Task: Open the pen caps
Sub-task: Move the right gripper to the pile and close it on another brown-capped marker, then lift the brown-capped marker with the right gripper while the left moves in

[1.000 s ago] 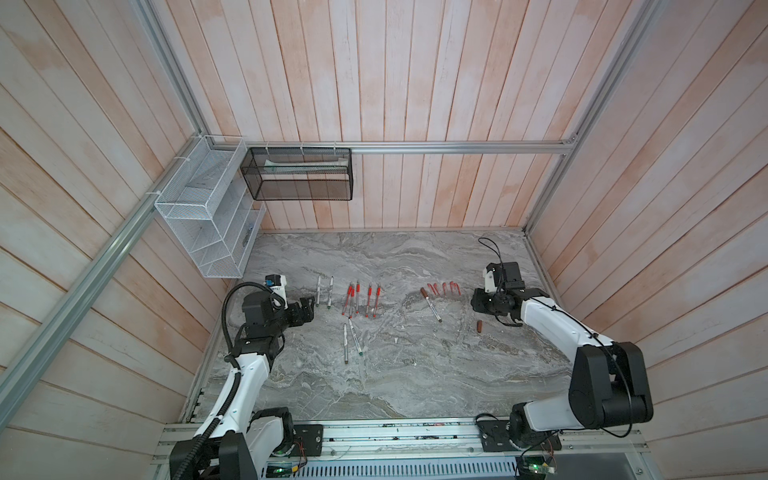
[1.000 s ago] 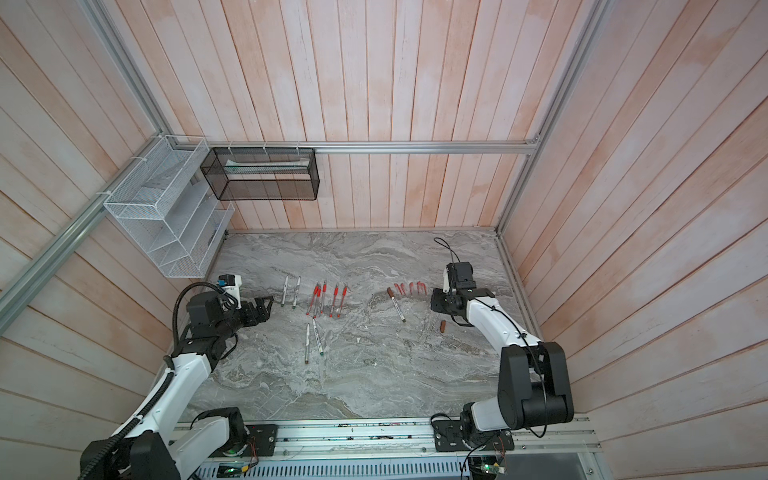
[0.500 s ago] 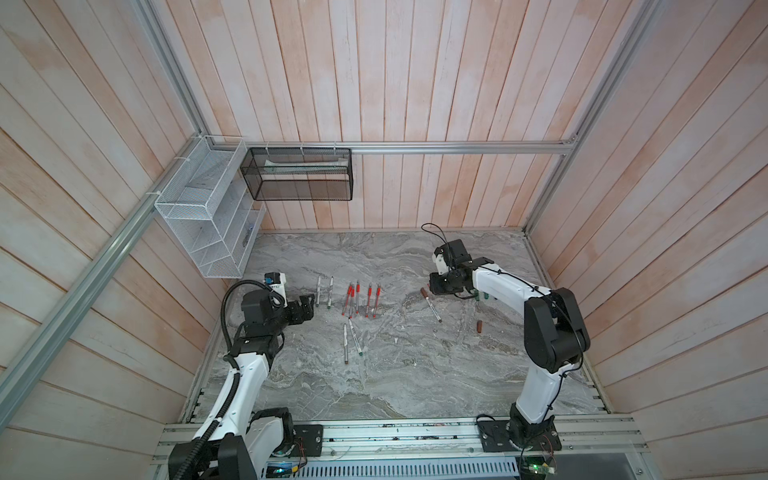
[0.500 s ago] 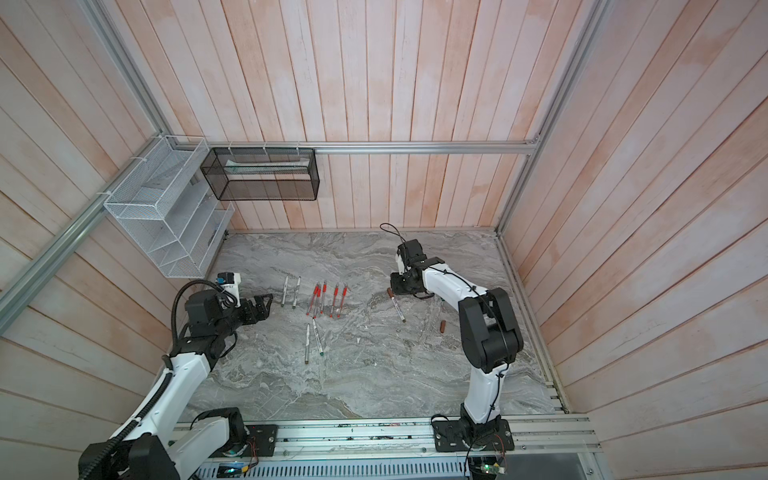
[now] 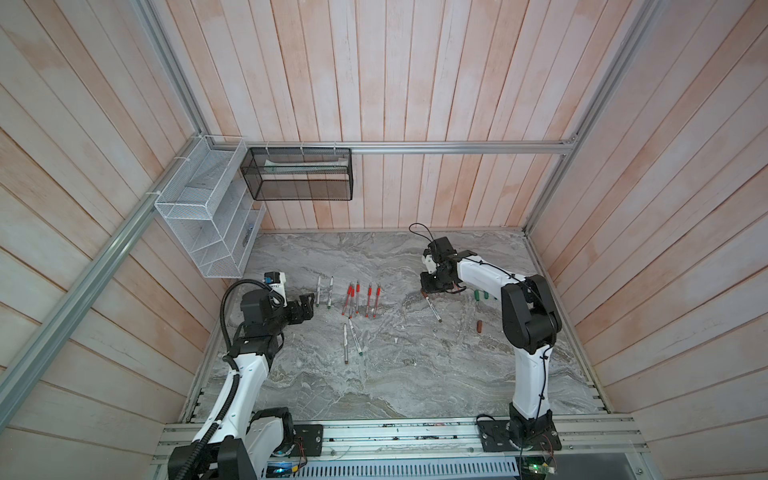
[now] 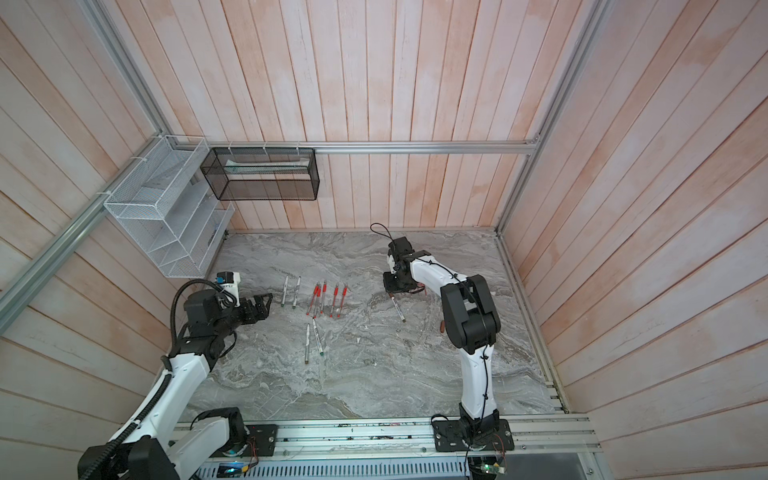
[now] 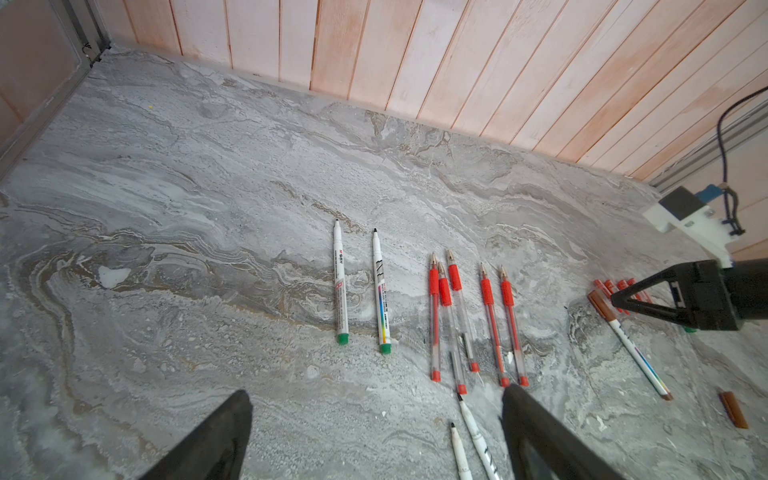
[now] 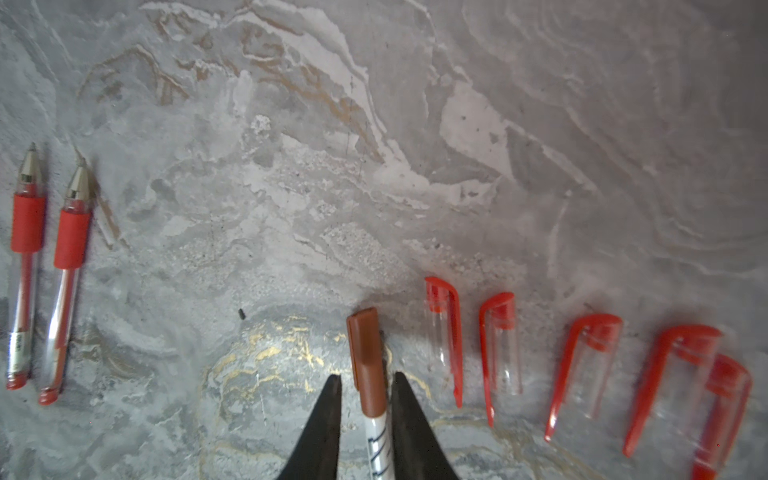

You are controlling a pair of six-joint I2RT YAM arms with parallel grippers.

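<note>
– One pen only keeps its cap, it seems. Where does it lie?
– Between the fingers of the right gripper (image 8: 368,376). The brown cap (image 8: 365,357) reaches forward past the fingertips, and the white barrel (image 8: 378,449) runs back under the wrist. So the long axis goes along the fingers.
– Is it clamped?
– The fingers stand narrowly apart, one on each side of the cap's base. Whether they press already, I cannot tell.
– And the left gripper (image 7: 376,392)?
– Spread wide and well apart, near the green-ended markers (image 7: 340,286). I think it must come over for the barrel.
– Room?
– Loose red caps (image 8: 444,332) lie just beside one finger. On the other side the table (image 8: 540,124) is bare.
</note>
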